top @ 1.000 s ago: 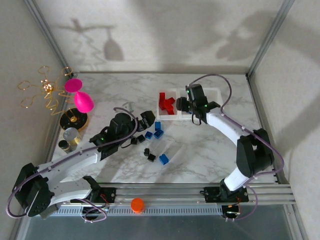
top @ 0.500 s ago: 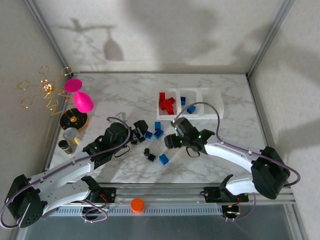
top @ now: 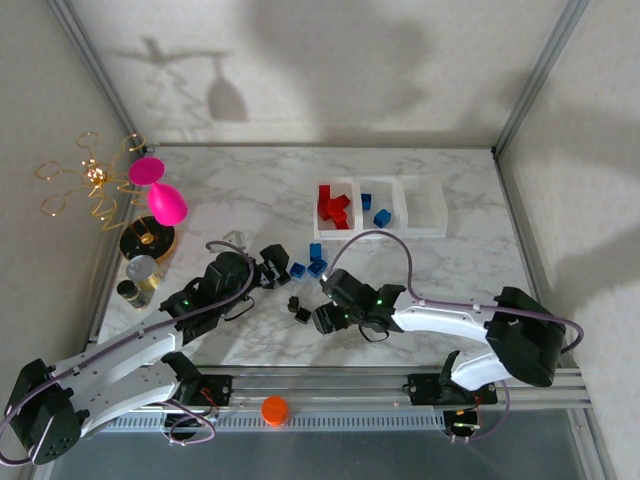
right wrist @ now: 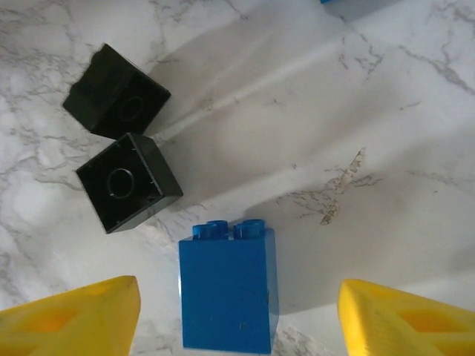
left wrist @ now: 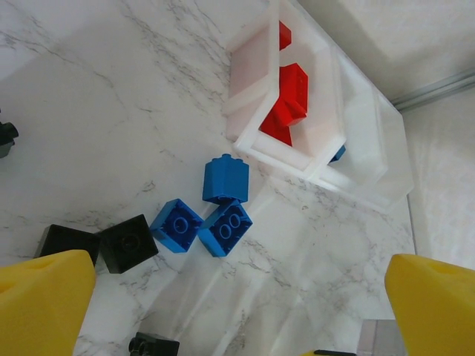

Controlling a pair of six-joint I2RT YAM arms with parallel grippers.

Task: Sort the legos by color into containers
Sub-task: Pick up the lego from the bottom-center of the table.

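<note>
Right gripper (right wrist: 238, 285): jaws spread, empty — straddling the blue brick (right wrist: 226, 311) on the marble table (right wrist: 334, 111).
Risk: brick lies on its side — an off-centre pinch could spin it out, or bump the near black brick (right wrist: 128, 182).

No lettering, label, brand, number or sign is legible anywhere in these views.

Between my right jaws lies one lego (right wrist: 228, 285), two more legos (right wrist: 128, 182) at its ten o'clock; the containers (top: 420, 205) stand at one o'clock across the tabletop (top: 440, 285).
</note>
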